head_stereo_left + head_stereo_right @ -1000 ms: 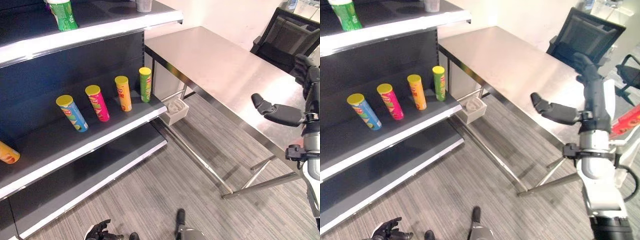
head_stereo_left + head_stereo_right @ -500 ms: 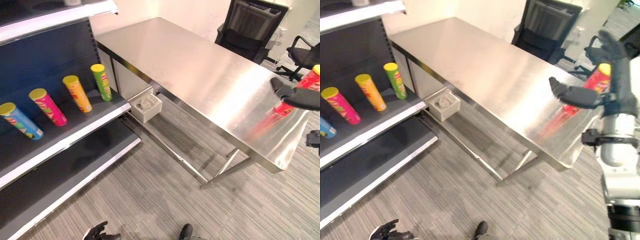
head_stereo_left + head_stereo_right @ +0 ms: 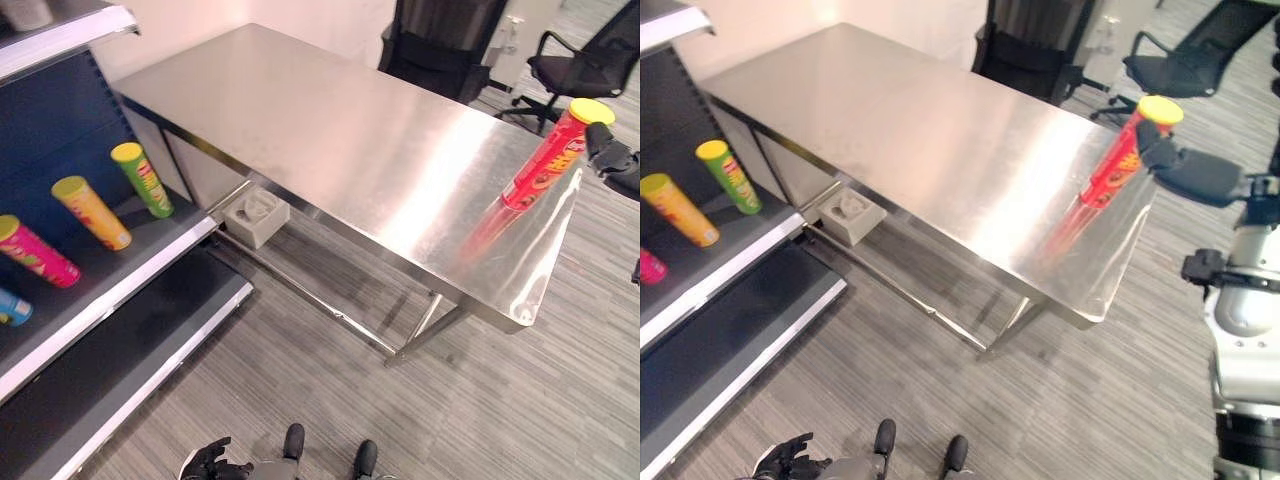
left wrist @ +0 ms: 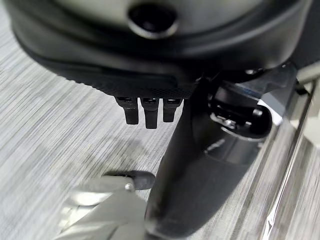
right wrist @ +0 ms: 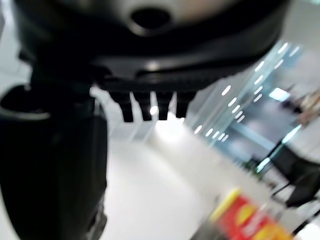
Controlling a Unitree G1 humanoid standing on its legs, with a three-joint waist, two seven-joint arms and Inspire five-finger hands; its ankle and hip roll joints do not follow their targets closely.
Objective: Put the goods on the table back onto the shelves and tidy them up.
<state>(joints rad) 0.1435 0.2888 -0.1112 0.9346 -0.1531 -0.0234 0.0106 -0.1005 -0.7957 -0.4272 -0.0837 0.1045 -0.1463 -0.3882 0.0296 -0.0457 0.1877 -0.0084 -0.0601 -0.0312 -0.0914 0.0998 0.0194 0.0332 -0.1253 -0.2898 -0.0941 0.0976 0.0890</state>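
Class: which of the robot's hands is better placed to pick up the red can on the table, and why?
Probably the right hand: it hovers open right beside the red can standing at the table's far right corner. The left hand hangs low near the floor, far from it.

A big table [image 3: 330,140] fills the middle of the picture. One tall can [image 3: 548,155] stands near its right end. Shelves [image 3: 105,275] are at the left, with four cans [image 3: 140,178] standing on one. Chairs [image 3: 585,60] stand behind the table, upper right.
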